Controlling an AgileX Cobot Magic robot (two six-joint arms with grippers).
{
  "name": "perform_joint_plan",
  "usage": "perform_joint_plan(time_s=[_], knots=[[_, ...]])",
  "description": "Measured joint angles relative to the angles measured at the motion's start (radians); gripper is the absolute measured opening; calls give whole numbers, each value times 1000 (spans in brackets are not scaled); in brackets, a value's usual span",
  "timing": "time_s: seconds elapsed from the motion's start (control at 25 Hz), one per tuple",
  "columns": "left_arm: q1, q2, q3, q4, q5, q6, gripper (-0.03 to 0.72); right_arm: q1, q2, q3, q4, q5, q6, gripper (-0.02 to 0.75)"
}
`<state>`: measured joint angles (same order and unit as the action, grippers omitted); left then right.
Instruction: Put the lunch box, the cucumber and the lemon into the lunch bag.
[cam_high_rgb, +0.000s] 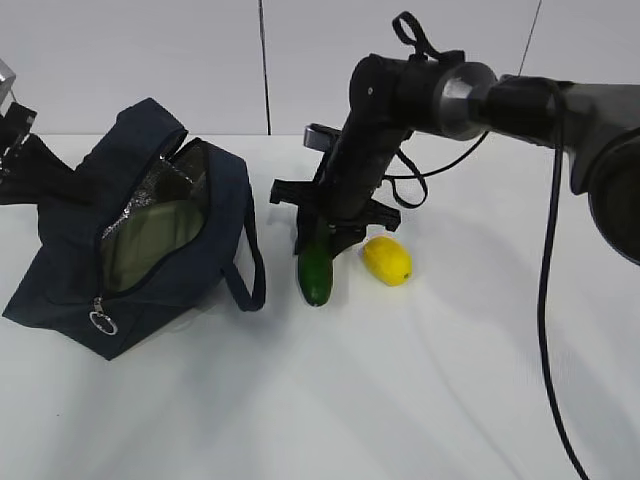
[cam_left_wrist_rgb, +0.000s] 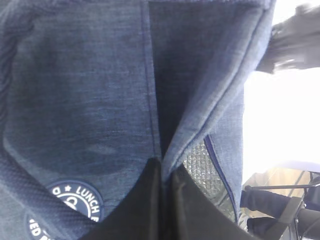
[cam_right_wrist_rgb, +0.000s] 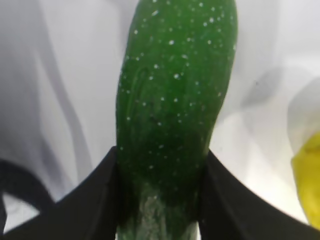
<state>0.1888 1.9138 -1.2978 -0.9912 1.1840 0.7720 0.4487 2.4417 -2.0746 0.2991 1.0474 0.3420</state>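
The navy lunch bag (cam_high_rgb: 190, 255) lies on its side at the left with its zipper open. A sage-green surface inside it looks like the lunch box's lid (cam_high_rgb: 150, 245). My left gripper (cam_high_rgb: 50, 175) is shut on the bag's fabric edge; in the left wrist view the gripper (cam_left_wrist_rgb: 164, 167) pinches the rim beside the silver lining, and the bag (cam_left_wrist_rgb: 75, 100) fills the view. My right gripper (cam_high_rgb: 325, 232) is shut on the dark green cucumber (cam_high_rgb: 318, 278), whose lower tip is at the table. In the right wrist view the gripper (cam_right_wrist_rgb: 160, 152) clamps the cucumber (cam_right_wrist_rgb: 175, 75). The yellow lemon (cam_high_rgb: 387, 260) lies just right of it.
The bag's loop handle (cam_high_rgb: 250, 280) lies on the table between the bag and the cucumber. The silver ring pull (cam_high_rgb: 103, 321) hangs at the bag's near end. The lemon's edge (cam_right_wrist_rgb: 307, 185) shows at the right of the right wrist view. The table is white.
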Motion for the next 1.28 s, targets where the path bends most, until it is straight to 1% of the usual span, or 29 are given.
perform_joint_plan(time_s=[0.16,0.28,0.36,0.44,0.6,0.84,0.92,1.0,1.12,1.2,1.28], knots=[[0,0,0,0,0,0,-6,0,0,-103,4,130,-71,299],[0,0,0,0,0,0,-6,0,0,-185,46,170,-130,298],[0,0,0,0,0,0,-6,0,0,-236,108,175,-176,298],[0,0,0,-6,0,0,-6,0,0,-280,204,177,-222,298],[0,0,0,-6,-7,-2,-6,2,0,-347,331,181,-252,298],[0,0,0,-11,-57,-14,-6,3,-6,-359,522,183,-275,297],[0,0,0,-17,-77,-33,-6,6,-6,-359,548,183,-281,297],[0,0,0,-46,-81,-37,-6,8,-6,-359,555,183,-286,297],[0,0,0,-128,-79,-40,-6,22,-6,-359,571,183,-288,297],[0,0,0,-191,-60,-38,-6,39,3,-359,592,185,-288,297],[0,0,0,-228,-25,-30,-6,56,19,-359,618,185,-288,297]])
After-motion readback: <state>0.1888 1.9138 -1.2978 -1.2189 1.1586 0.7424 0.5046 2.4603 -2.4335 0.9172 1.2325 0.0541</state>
